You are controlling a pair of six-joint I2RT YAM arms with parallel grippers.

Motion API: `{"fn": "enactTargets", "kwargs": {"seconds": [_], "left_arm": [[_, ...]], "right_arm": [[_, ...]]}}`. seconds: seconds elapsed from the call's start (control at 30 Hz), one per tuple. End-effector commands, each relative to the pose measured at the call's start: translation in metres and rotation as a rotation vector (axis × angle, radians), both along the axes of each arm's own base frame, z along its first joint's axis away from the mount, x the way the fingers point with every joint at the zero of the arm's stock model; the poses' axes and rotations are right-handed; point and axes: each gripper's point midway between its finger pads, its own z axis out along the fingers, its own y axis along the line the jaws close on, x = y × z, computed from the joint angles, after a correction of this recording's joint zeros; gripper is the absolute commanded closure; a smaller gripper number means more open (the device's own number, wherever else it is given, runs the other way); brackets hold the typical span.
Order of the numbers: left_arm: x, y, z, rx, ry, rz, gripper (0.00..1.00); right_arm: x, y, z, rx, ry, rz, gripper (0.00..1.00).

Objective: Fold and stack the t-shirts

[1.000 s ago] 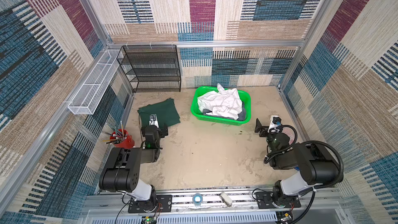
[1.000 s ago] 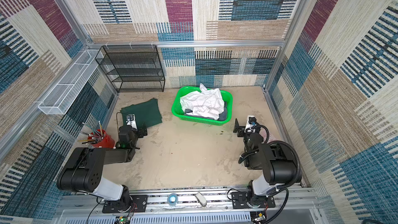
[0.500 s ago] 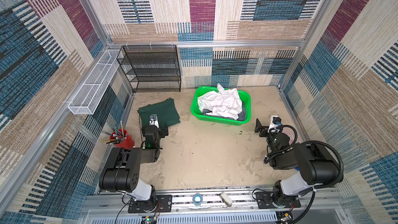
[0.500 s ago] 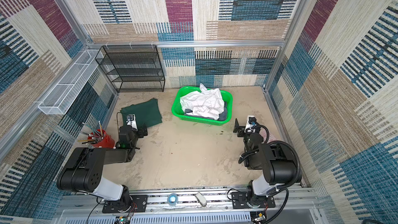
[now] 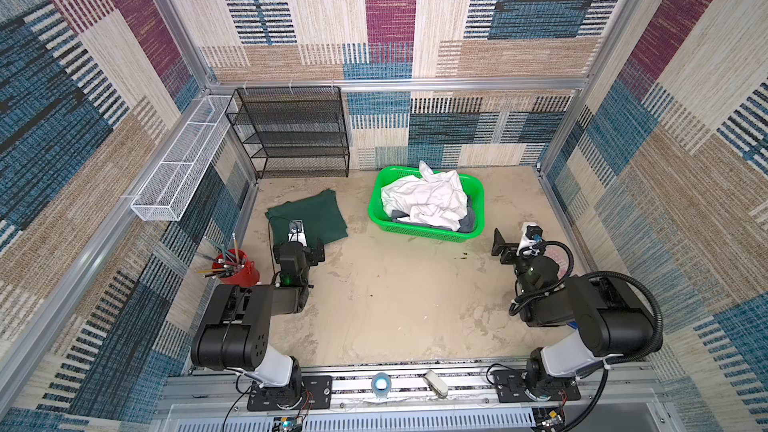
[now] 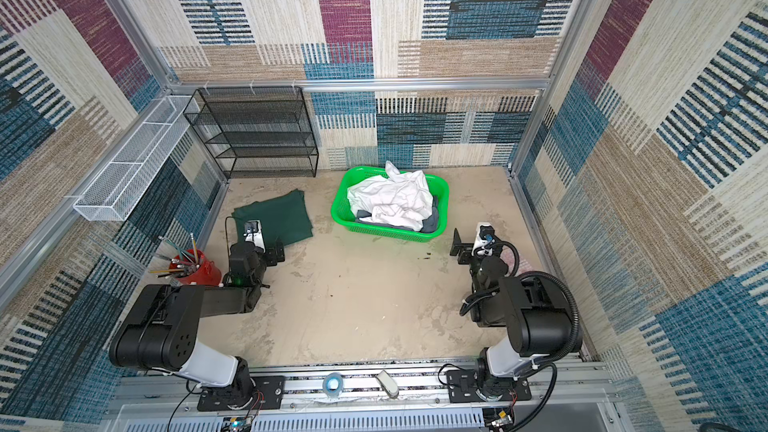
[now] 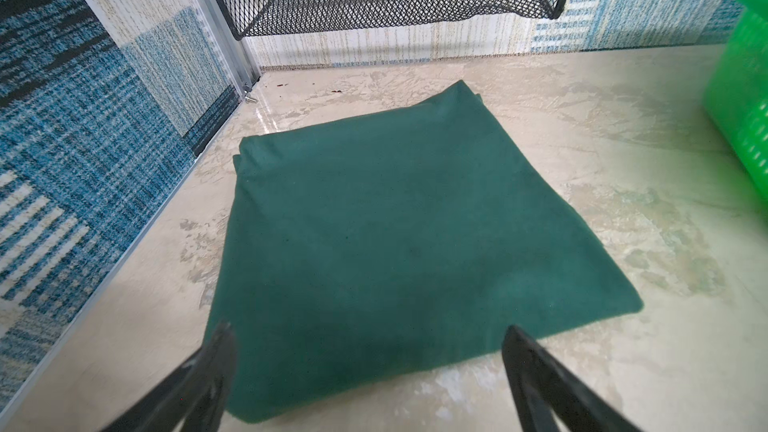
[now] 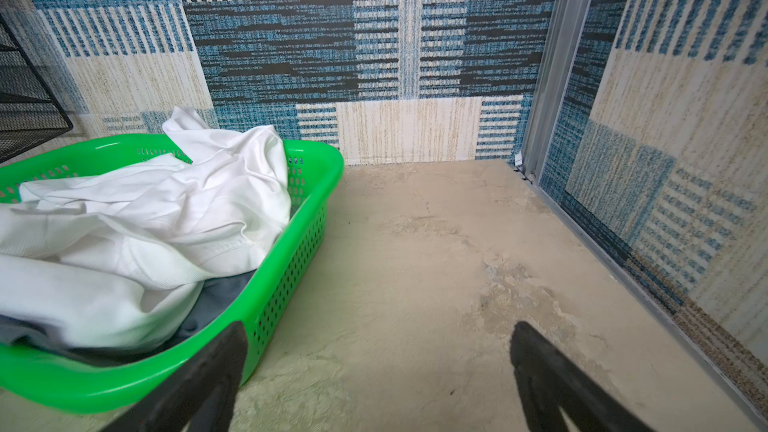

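Observation:
A dark green t-shirt (image 5: 309,220) (image 6: 274,218) (image 7: 395,222) lies folded flat on the table at the left. My left gripper (image 5: 299,245) (image 6: 264,249) (image 7: 366,328) stands open just in front of its near edge, nothing between the fingers. A white t-shirt (image 5: 428,199) (image 6: 392,199) (image 8: 145,218) lies crumpled in the green basket (image 5: 432,234) (image 6: 395,234) (image 8: 299,251), on top of a grey t-shirt (image 5: 467,222) (image 8: 220,297) that mostly hides beneath it. My right gripper (image 5: 515,243) (image 6: 471,245) (image 8: 380,326) is open and empty, beside the basket's right near corner.
A black mesh shelf (image 5: 291,135) stands against the back wall behind the green shirt. A white wire tray (image 5: 183,168) hangs on the left wall. A red cup of pencils (image 5: 235,268) stands beside the left arm. A tape roll (image 5: 380,384) lies on the front rail.

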Motion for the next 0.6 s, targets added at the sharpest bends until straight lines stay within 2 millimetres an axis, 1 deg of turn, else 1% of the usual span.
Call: {"fn": "enactTargets", "kwargs": {"seconds": [0.0,0.1,0.17,0.23,0.3,0.33,0.4,0.43,0.5,0.57], "left_arm": [[0.002,0.000,0.004,-0.011,-0.013,0.005,0.01],[0.002,0.001,0.004,-0.011,-0.014,0.009,0.01],[-0.005,0.010,0.012,0.003,-0.050,0.076,0.00],[-0.014,0.004,0.014,0.005,-0.063,0.052,0.01],[-0.019,-0.003,0.019,0.045,-0.118,0.046,0.01],[-0.021,-0.004,0.022,0.056,-0.148,0.043,0.01],[-0.021,-0.004,0.021,0.055,-0.135,0.045,0.01],[-0.020,-0.005,0.020,0.053,-0.122,0.044,0.01],[-0.014,-0.003,0.020,0.051,-0.109,0.044,0.01],[-0.015,-0.003,0.019,0.044,-0.096,0.044,0.01]], "right_arm": [[0.001,0.002,0.009,-0.005,-0.033,0.010,0.01],[-0.002,0.000,0.012,0.000,-0.048,0.001,0.01],[-0.011,0.000,0.023,-0.003,-0.081,-0.005,0.01],[-0.014,-0.010,0.034,0.018,-0.079,-0.062,0.01],[-0.006,-0.026,0.034,0.105,0.016,-0.163,0.01],[0.000,-0.025,0.036,0.129,0.061,-0.158,0.01],[0.008,-0.003,0.048,0.137,0.107,-0.035,0.01],[0.011,0.004,0.052,0.142,0.127,-0.001,0.01],[0.012,0.011,0.063,0.154,0.151,0.009,0.01],[0.011,0.019,0.077,0.156,0.145,0.031,0.01]]}}
